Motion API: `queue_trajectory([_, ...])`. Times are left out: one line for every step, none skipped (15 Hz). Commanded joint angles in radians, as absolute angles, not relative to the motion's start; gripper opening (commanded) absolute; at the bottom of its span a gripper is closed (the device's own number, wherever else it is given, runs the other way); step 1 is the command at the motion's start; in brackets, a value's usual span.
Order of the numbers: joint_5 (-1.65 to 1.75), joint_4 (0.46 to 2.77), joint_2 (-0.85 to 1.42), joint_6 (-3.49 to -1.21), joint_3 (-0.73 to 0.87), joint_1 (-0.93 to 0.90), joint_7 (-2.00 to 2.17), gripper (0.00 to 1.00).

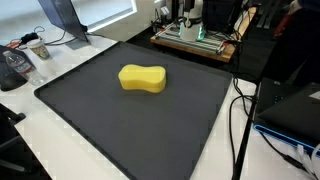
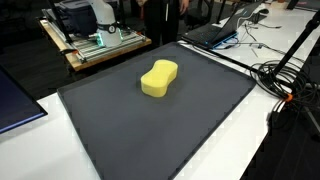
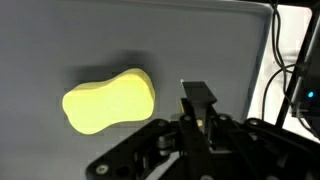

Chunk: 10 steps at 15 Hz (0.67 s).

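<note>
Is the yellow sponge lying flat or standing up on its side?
Lying flat. In both exterior views the yellow sponge rests broad side down on the dark mat, its wide curvy top facing up.

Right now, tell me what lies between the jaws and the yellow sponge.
Nothing but bare dark mat. In the wrist view, the short stretch from the jaws to the yellow sponge holds no other object.

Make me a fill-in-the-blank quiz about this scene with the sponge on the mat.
1. The sponge is coloured ____.
2. The number of sponges lying on the dark mat is ____.
3. In the wrist view, the sponge sits toward the picture's ____ edge from the gripper.
Missing words: yellow; one; left.
</note>
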<state>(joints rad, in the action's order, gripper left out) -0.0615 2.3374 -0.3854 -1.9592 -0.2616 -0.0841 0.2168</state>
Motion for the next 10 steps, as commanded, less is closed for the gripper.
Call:
queue_trajectory([0.024,2.201,-0.258,-1.898,-0.292,-0.096,0.307,0.03])
queue_trajectory([0.041,2.173,-0.230,-1.887,-0.296,-0.096,0.326,0.03])
queue_trajectory([0.061,2.148,-0.205,-1.875,-0.299,-0.097,0.346,0.03])
queue_trajectory([0.071,2.125,-0.181,-1.864,-0.297,-0.100,0.356,0.03])
queue_trajectory([0.080,2.106,-0.157,-1.858,-0.294,-0.102,0.369,0.03])
queue_trajectory([0.088,2.087,-0.134,-1.850,-0.289,-0.103,0.380,0.03])
queue_trajectory([0.094,2.074,-0.115,-1.848,-0.284,-0.105,0.386,0.03])
queue_trajectory([0.095,2.069,-0.102,-1.853,-0.276,-0.105,0.393,0.03])
queue_trajectory([0.091,2.070,-0.092,-1.863,-0.266,-0.104,0.395,0.03])
queue_trajectory([0.083,2.071,-0.082,-1.871,-0.255,-0.103,0.393,0.03])
